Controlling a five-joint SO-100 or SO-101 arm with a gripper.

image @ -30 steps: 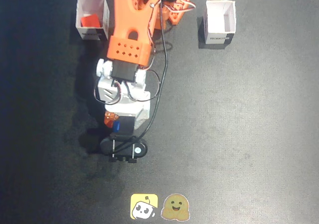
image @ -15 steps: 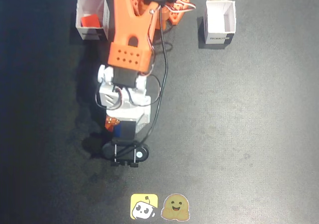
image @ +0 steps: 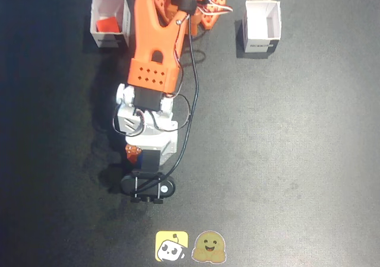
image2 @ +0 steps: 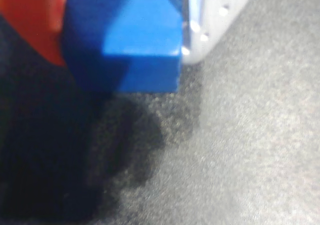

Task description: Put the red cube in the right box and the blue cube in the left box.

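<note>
Wrist view: blue cube (image2: 135,40) sits right between the gripper (image2: 125,30) fingers, orange finger (image2: 32,20) touching its left side, white finger (image2: 210,15) on its right, so clenched on the cube, just above the dark table (image2: 240,150). Fixed view: cube hidden under the arm; gripper (image: 141,157) near frame centre-left. Red cube (image: 108,24) lies inside the top-left white box (image: 110,22); other white box (image: 262,25) at top right, well apart.

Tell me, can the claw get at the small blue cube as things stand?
Probably yes: in the wrist view the small bright blue cube already sits between the orange finger and the white finger, nothing blocking. Whether the claw is clamped is unclear.
</note>
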